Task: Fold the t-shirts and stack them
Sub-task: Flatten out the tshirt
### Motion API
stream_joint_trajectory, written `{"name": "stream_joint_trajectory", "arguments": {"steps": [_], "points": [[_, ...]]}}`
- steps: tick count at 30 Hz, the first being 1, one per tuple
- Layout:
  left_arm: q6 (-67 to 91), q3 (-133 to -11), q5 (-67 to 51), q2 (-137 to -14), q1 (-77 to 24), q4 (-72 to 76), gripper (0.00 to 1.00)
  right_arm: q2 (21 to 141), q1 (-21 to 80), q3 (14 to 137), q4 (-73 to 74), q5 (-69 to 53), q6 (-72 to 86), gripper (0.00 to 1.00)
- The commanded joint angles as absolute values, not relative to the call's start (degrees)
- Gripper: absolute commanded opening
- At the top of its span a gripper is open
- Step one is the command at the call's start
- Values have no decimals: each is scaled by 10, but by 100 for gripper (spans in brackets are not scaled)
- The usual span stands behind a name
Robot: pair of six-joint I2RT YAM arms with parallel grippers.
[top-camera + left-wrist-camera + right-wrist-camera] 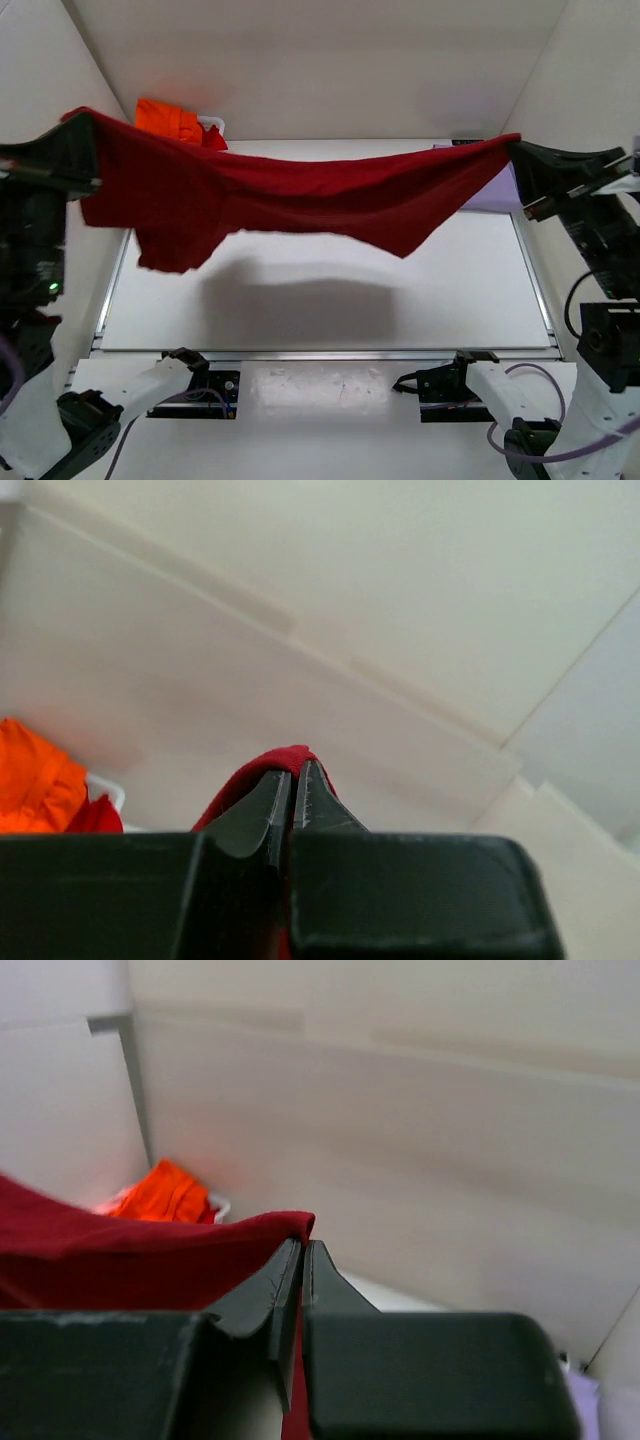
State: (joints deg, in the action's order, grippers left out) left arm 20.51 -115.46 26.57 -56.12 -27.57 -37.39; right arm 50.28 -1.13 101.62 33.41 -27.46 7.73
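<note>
Both jaws clamp red shirt (300,195) ends, slung above worktop (450,290).
We'd lower evenly, keeping tension, to lay it flat.

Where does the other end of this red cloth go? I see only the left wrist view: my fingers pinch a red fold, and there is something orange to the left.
Observer: The right gripper is shut on the opposite corner of the dark red t-shirt.
Operator: Does the cloth rest on the table?
Observer: It seems not. From above it hangs stretched between the right gripper and the left gripper, sagging in the middle, and its shadow falls apart from it on the table.
Operator: Is another shirt on the table?
Observer: Yes, a lavender t-shirt lies at the far right, partly hidden behind the red one.
</note>
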Motion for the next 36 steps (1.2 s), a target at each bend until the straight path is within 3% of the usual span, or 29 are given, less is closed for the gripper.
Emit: {"name": "stream_joint_trajectory", "arguments": {"steps": [1, 6, 12, 16, 19, 22, 26, 31, 36], "points": [[156, -1164, 374, -559, -321, -333, 0, 540, 8, 1063, 352, -215, 49, 0], [155, -1091, 350, -581, -281, -316, 0, 612, -25, 1003, 310, -271, 59, 0], [228, -914, 143, -642, -136, -250, 0, 694, -76, 862, 192, -365, 88, 0], [264, -877, 27, -746, -81, -179, 0, 800, -75, 886, 177, -369, 74, 0], [282, -959, -58, -852, -51, -165, 0, 888, -67, 966, 192, -352, 65, 0], [270, -1161, -94, -979, -32, -230, 0, 949, -59, 1092, 227, -338, 59, 0], [286, -1352, -124, -1028, -5, -268, 0, 995, -71, 1272, 282, -338, 64, 0], [303, -1198, -168, -932, 20, -215, 0, 964, -110, 1206, 255, -385, 90, 0], [322, -915, -202, -824, 18, -138, 0, 914, -117, 1042, 249, -396, 64, 1]]}}
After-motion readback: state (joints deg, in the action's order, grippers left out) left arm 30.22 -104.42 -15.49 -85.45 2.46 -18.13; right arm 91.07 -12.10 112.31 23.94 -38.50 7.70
